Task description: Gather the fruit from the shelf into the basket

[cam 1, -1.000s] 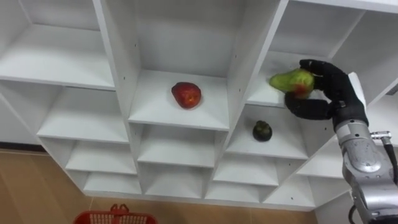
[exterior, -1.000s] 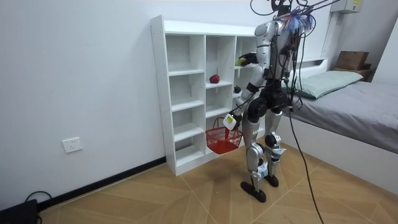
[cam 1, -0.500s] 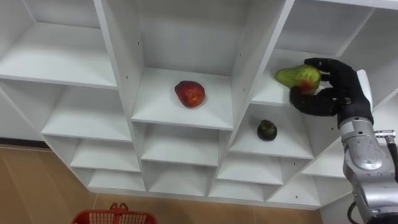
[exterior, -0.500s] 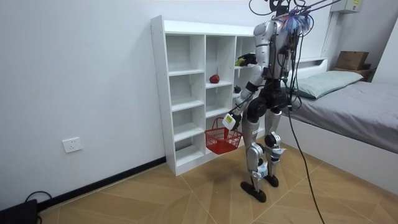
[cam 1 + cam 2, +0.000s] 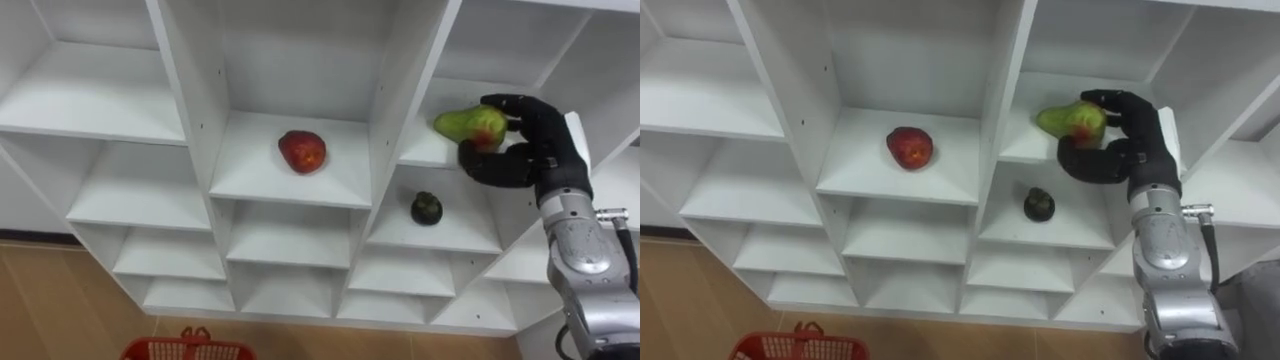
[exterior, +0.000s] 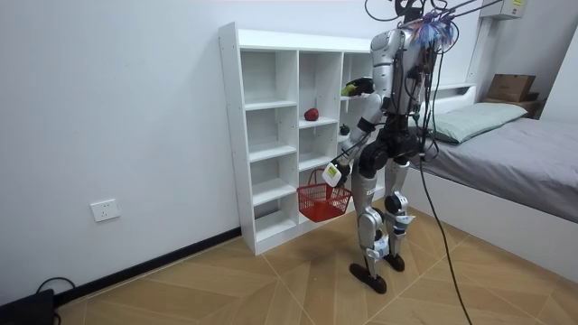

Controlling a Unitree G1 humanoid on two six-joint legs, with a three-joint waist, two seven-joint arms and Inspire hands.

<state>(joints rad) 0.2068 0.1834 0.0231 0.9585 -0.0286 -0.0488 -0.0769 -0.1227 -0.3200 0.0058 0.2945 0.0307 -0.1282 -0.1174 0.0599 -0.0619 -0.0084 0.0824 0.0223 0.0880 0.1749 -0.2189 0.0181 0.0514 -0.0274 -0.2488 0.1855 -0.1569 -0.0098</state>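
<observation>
A green pear with a red blush (image 5: 468, 124) is at the front of the upper right compartment of the white closet (image 5: 260, 185), just above its shelf. My right hand (image 5: 530, 150) is shut on it, fingers over it and thumb under. A red apple (image 5: 301, 151) lies on the middle shelf to the left. One shelf below the pear sits a dark round fruit (image 5: 426, 207). The red basket (image 5: 185, 348) hangs low in front of the closet. In the room view my left hand (image 6: 330, 173) holds the basket's (image 6: 322, 202) handle at thigh height.
I stand upright, close to the closet's (image 6: 262, 135) right columns, on a wooden floor. A bed (image 6: 515, 153) is behind me at the room view's right. The other closet compartments hold nothing.
The picture shifted a little and came back. My right hand has just closed on the pear at the same compartment.
</observation>
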